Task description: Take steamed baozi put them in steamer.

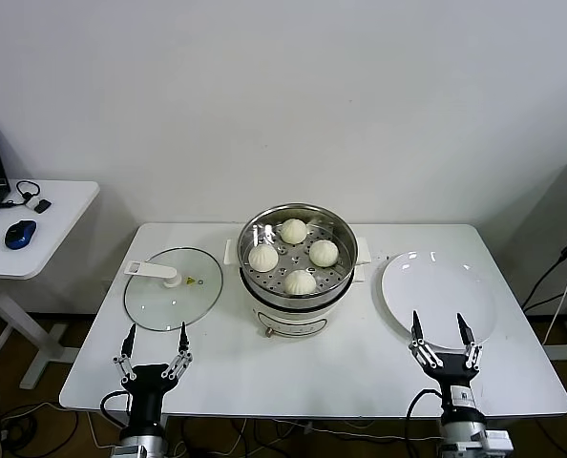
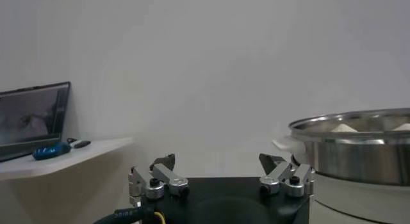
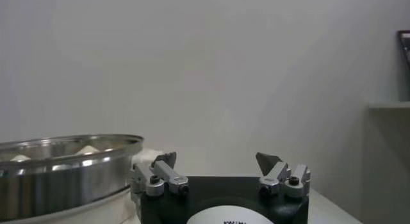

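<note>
All four buns [image 1: 294,255] already sit in the steamer [image 1: 297,277] at the desk's middle, between and beyond both wide-open, empty pincers, left pincer [image 1: 152,343] and right pincer [image 1: 442,334], at the near edge, about equally close.

Four baozi [image 1: 294,254] in steamer [image 1: 297,291] at desk [image 1: 360,367] centre; lid [image 1: 173,301] lying left of it, plate [image 1: 438,298] right.
</note>
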